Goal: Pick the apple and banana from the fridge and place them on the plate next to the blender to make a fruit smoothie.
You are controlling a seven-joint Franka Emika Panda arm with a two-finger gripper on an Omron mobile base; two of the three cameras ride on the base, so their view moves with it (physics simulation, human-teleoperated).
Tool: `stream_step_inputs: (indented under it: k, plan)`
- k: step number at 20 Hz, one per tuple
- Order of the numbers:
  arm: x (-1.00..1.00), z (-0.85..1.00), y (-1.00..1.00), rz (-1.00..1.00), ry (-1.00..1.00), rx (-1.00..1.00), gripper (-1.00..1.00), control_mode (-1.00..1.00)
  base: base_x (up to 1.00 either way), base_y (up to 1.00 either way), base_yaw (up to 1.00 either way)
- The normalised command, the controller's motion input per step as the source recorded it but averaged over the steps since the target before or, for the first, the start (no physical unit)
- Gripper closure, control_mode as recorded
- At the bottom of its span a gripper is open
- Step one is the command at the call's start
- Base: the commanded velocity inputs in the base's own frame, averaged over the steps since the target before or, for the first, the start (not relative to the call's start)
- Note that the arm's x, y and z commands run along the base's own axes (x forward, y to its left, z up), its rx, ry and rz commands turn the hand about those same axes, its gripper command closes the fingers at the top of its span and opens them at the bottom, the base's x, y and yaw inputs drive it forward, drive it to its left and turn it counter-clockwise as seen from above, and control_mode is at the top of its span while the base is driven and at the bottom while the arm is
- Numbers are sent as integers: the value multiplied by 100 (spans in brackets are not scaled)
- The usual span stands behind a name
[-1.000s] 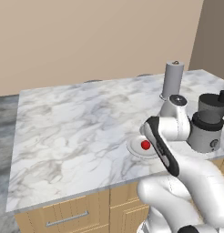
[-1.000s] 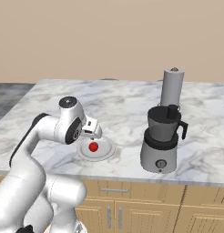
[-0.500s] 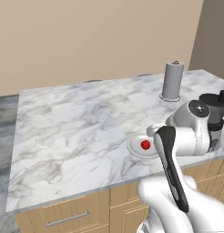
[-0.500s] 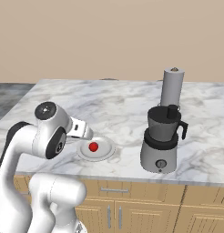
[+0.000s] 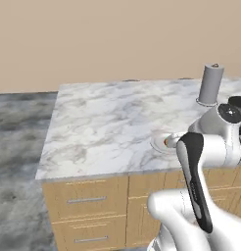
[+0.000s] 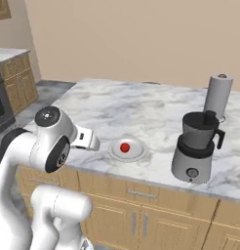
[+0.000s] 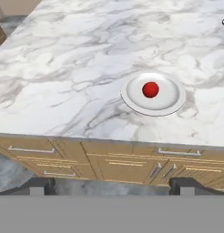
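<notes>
In the hand view we see the two dark fingertips of the end effector at the bottom edge, set wide apart with nothing between them, so we read it as open. Right of centre in that frame, the apple sits at the middle of the plate, which rests on the marble bench near its front edge.

In the right base view, from left to right, we find the white arm at lower left, then the plate with the apple at centre frame, then the blender well apart to the right, and the grey cylinder behind it at upper right.
</notes>
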Motion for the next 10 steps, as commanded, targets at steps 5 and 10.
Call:
stream_step_inputs:
  k: [5, 10]
  plan:
    - [0, 0, 0, 0, 0, 0, -100, 100, -54, 7, 77]
    - [0, 0, 0, 0, 0, 0, -100, 100, -20, 50, 81]
